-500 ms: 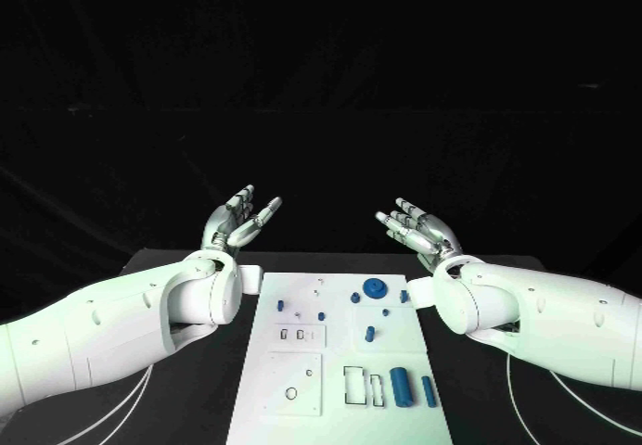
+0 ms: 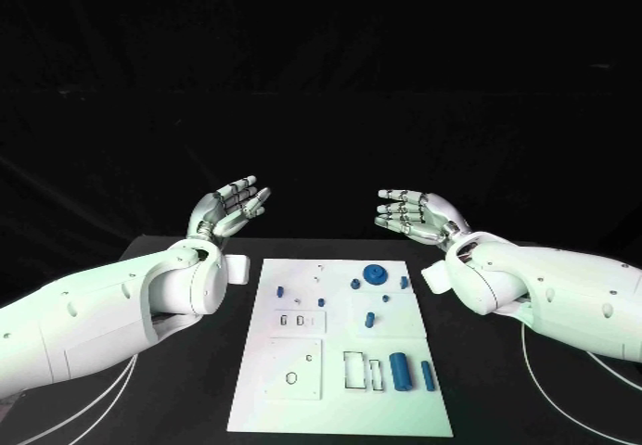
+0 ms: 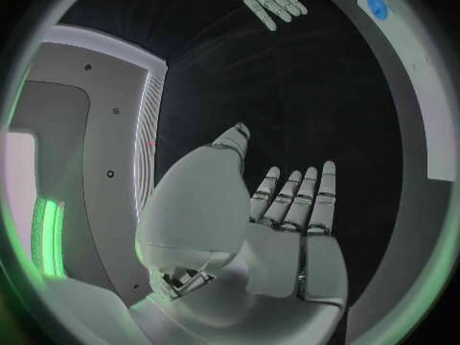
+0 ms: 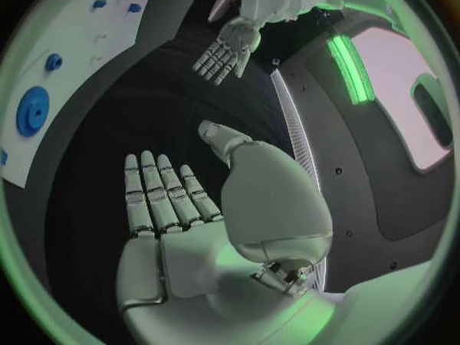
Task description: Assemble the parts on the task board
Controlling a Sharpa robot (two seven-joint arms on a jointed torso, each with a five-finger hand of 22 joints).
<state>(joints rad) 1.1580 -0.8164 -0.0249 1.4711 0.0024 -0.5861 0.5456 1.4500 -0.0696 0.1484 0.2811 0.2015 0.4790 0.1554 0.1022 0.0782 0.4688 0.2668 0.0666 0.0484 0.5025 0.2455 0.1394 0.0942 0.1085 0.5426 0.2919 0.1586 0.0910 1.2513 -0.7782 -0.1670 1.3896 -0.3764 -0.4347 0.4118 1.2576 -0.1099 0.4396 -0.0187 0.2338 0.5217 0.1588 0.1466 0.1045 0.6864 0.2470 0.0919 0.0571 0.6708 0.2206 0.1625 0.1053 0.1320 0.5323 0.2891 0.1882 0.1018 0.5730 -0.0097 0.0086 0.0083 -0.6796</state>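
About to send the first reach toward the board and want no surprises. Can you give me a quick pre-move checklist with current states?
1. Left robot hand free, fingers apart, holding nothing: ok.
2. Right robot hand free, fingers apart, holding nothing: ok.
3. Both robot hands raised beyond the far edge of the task board, touching none of the parts: ok.
4. Round blue disc lies on the board near its far right corner, unobstructed: ok.
5. Long blue cylinder and the slimmer blue bar lie side by side near the board's near right corner: ok.
6. Which slots each part must seat in: cannot tell.
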